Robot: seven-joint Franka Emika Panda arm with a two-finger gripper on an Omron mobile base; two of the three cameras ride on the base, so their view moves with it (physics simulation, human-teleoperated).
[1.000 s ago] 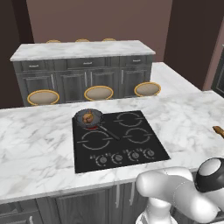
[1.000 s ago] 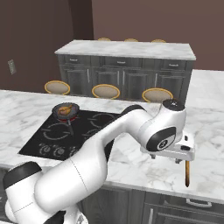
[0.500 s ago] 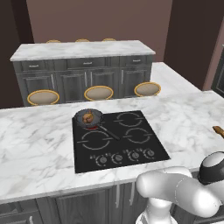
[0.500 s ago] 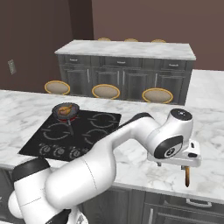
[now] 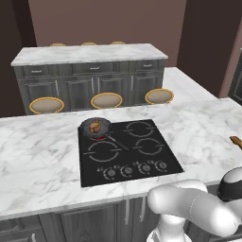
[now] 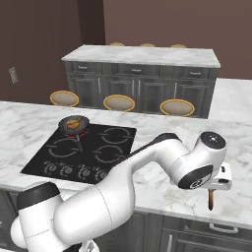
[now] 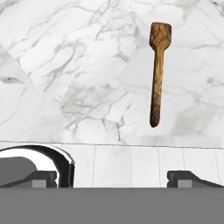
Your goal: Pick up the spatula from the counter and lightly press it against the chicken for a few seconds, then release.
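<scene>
My hand (image 7: 116,178) is spread fully open with nothing in it, the two dark fingertips (image 7: 189,177) standing wide apart at the bottom of the hand view. Over the last second my arm has swung out to the right, away from the cooktop, and the hand now hangs over the right end of the marble tabletop (image 7: 65,65).

That swing has brought the spatula (image 7: 156,74) under me. It lies flat on the marble with its broad blade away from me and its handle end towards me. It is not yet centred between my fingers. It sits to the right of the midline and further out, so I judge that I must shift over it before I descend.

In the right base view my wrist covers most of the spatula (image 6: 211,199), so how high I am above it is hard to tell; it looks untouched.

The chicken (image 5: 95,126) sits in the small pan (image 5: 108,126) on the back left burner of the cooktop (image 5: 127,151), well apart from here. So the pick-up is still to do, and the pressing comes after a long carry back.
</scene>
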